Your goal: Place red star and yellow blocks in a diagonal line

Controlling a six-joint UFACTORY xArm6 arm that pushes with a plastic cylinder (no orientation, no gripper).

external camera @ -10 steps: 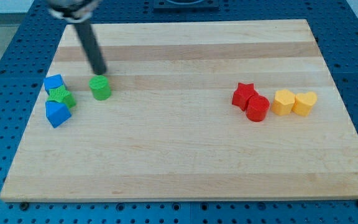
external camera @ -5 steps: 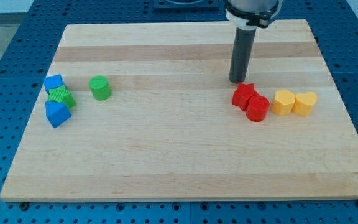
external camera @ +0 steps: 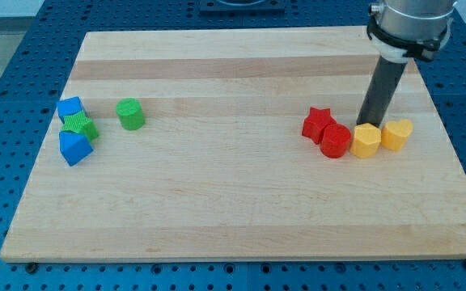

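1. Red star (external camera: 317, 123) sits right of the board's middle, touching the red cylinder (external camera: 335, 141) just below-right of it.
2. Yellow blocks: the hexagon-like one (external camera: 366, 141) is right beside the red cylinder, maybe touching; the yellow heart (external camera: 396, 133) is just to its right, a little higher.
3. My tip (external camera: 365, 124) is down on the board (external camera: 233, 202) at the top edge of the left yellow block, tucked between star and heart. No jaws on this rig, only the rod, so nothing to open or close.
4. Step in hand, as I read it: nudging the left yellow block toward the view's bottom to start a slant.
5. Next move calls for short, careful pushes: the row runs nearly level, so each block needs staggering, one lower than the last.
6. In the way: the red cylinder, wedged between star and yellows. It likely has to be pushed clear, or it will ride along and spoil the line.
7. Far off at the view's left: two blue blocks (external camera: 69, 108) (external camera: 74, 147), a green block (external camera: 80, 126) between them, and a green cylinder (external camera: 130, 114) apart. No bother there.
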